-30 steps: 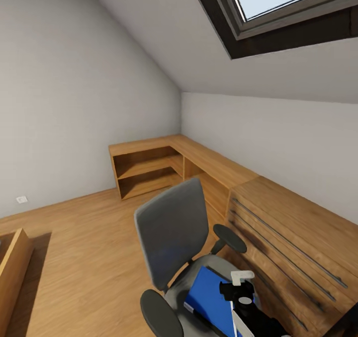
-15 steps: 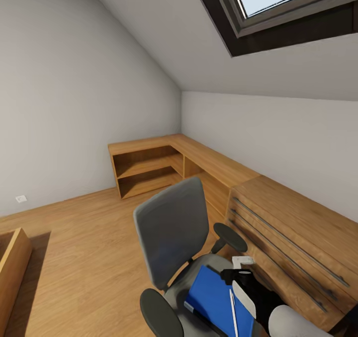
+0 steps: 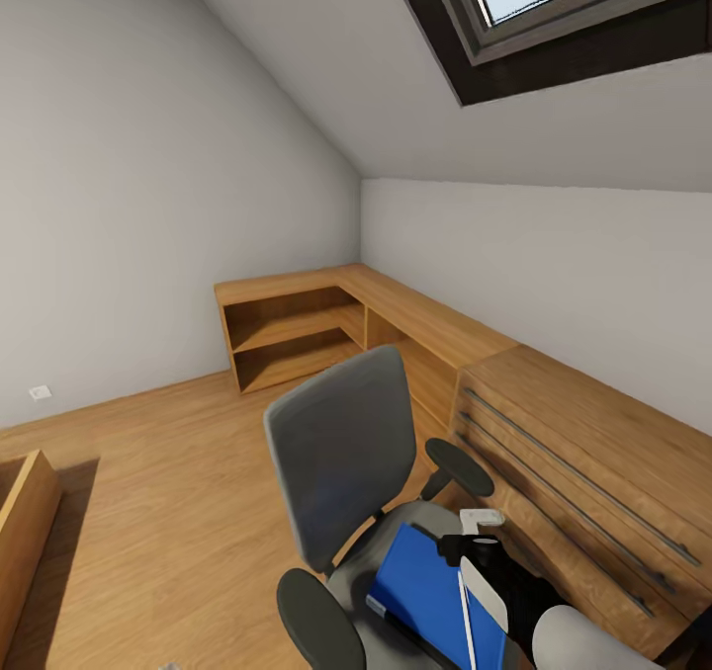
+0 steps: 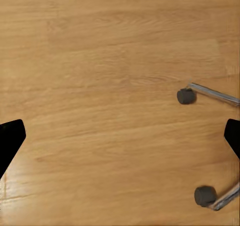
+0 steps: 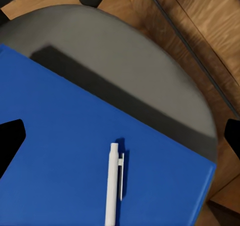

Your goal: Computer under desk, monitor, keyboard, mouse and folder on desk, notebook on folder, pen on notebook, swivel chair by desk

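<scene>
Right claw (image 5: 120, 136), fingers apart and empty, hangs directly over the blue folder (image 3: 430, 591) on the swivel chair (image 3: 341, 453), lower right of the head view; a white pen (image 5: 113, 186) lies on it.

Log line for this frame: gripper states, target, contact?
right gripper: open, over folder | pen: on folder | folder: on chair | left gripper: open

The right arm (image 3: 554, 621) reaches forward at the head view's lower right, wrist bent downward. The right gripper (image 5: 120, 131) points down with its jaws spread wide, empty. The left gripper (image 4: 120, 136) likewise faces down, jaws wide apart.
</scene>
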Controlling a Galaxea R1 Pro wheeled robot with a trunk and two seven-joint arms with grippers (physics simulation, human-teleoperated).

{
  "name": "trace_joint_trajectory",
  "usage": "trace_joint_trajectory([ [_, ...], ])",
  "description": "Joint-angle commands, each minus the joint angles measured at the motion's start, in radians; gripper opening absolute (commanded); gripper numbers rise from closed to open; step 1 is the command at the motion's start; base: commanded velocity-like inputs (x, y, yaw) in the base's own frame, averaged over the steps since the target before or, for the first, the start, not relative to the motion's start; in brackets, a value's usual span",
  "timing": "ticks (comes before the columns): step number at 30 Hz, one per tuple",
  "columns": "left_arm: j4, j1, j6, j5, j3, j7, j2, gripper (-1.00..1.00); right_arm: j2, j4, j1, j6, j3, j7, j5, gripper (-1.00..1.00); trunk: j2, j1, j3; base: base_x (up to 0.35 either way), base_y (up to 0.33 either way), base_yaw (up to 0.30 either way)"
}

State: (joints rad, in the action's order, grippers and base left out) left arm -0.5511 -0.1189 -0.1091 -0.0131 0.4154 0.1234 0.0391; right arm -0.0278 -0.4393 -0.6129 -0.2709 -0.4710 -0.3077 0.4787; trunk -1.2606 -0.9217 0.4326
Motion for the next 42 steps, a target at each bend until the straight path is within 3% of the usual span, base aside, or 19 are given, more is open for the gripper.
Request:
trace_joint_trajectory([
  [1,-0.096,-0.001,0.113,-0.002,0.007,0.01,-0.001,1.0,-0.001,-0.003,-0.001,-0.005,-0.009,-0.008,0.008,1.0,-0.008,-0.004,0.004,0.0,0.0,0.0],
  [5,-0.355,-0.001,0.402,-0.03,0.008,0.014,-0.006,1.0,0.0,-0.003,-0.001,-0.006,-0.01,-0.009,0.008,1.0,-0.036,-0.019,0.017,0.0,0.0,0.0],
  [7,-0.455,-0.001,0.489,-0.069,0.006,0.015,-0.007,1.0,0.0,-0.004,-0.001,-0.006,-0.01,-0.011,0.008,1.0,-0.05,-0.027,0.023,0.0,0.0,0.0],
  [11,-0.592,-0.001,0.571,-0.147,0.001,0.016,-0.008,1.0,0.0,-0.004,-0.001,-0.008,-0.01,-0.013,0.008,1.0,-0.078,-0.042,0.036,0.0,0.0,0.0],
  [16,-0.644,0.0,0.592,-0.178,0.002,0.018,-0.009,1.0,-0.001,-0.004,-0.001,-0.006,-0.006,-0.011,0.008,1.0,-0.113,-0.061,0.051,0.0,0.0,0.0],
  [23,-0.586,0.001,0.587,-0.21,0.005,0.059,-0.011,1.0,-0.001,-0.002,-0.001,-0.001,-0.005,-0.012,0.007,1.0,-0.162,-0.088,0.073,0.0,0.0,0.0],
  [39,-0.544,0.001,0.586,-0.214,0.008,0.074,-0.007,1.0,0.0,0.001,-0.001,0.029,-0.006,-0.016,0.01,1.0,-0.274,-0.15,0.123,0.0,0.0,0.0],
  [42,-0.541,0.001,0.586,-0.214,0.008,0.073,-0.007,1.0,0.0,0.002,-0.001,0.027,-0.006,-0.017,0.02,1.0,-0.274,-0.15,0.123,0.0,0.0,0.0],
])
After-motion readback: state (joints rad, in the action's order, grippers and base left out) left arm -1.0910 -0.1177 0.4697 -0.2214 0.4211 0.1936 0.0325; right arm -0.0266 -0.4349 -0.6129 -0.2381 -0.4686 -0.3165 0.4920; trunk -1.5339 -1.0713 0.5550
